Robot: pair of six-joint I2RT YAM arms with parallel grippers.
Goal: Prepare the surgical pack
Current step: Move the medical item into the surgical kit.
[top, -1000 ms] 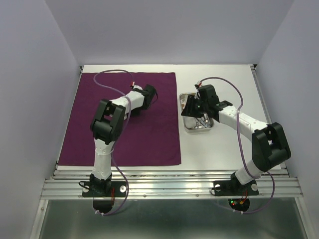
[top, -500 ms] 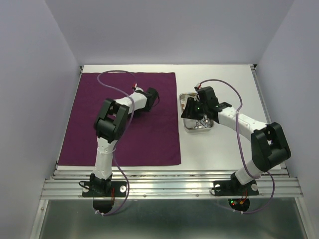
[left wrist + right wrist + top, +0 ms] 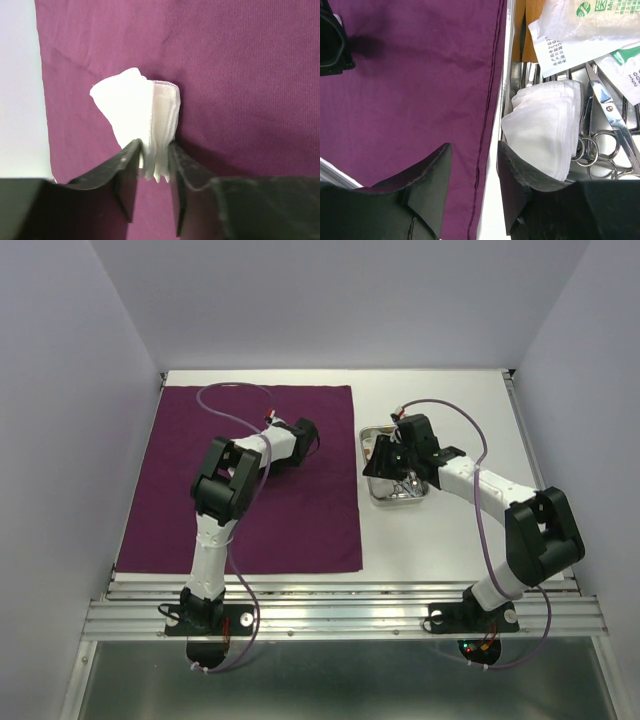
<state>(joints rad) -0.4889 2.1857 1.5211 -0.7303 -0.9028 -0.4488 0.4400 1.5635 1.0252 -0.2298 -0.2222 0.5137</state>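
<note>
The purple drape (image 3: 250, 480) lies spread flat on the left half of the table. My left gripper (image 3: 303, 436) is over its far right part, shut on a stack of white gauze pads (image 3: 142, 107) held close over the cloth; the left gripper (image 3: 154, 150) pinches the stack's near edge. The steel tray (image 3: 398, 503) stands right of the drape. My right gripper (image 3: 383, 455) is open at the tray's left side; the right gripper (image 3: 474, 150) straddles the drape's hem, with both fingers held up clear of more gauze in the tray. Scissors (image 3: 612, 115) and packets (image 3: 580, 30) lie in the tray.
The table's white surface (image 3: 470, 400) runs right and behind the tray. Light walls close the left, back and right sides. A metal rail (image 3: 340, 615) runs along the near edge by the arm bases. My left gripper's black body (image 3: 332, 42) shows in the right wrist view.
My left gripper has shifted a little to the right over the drape, still holding the gauze. My right gripper has edged slightly at the tray's left side.
</note>
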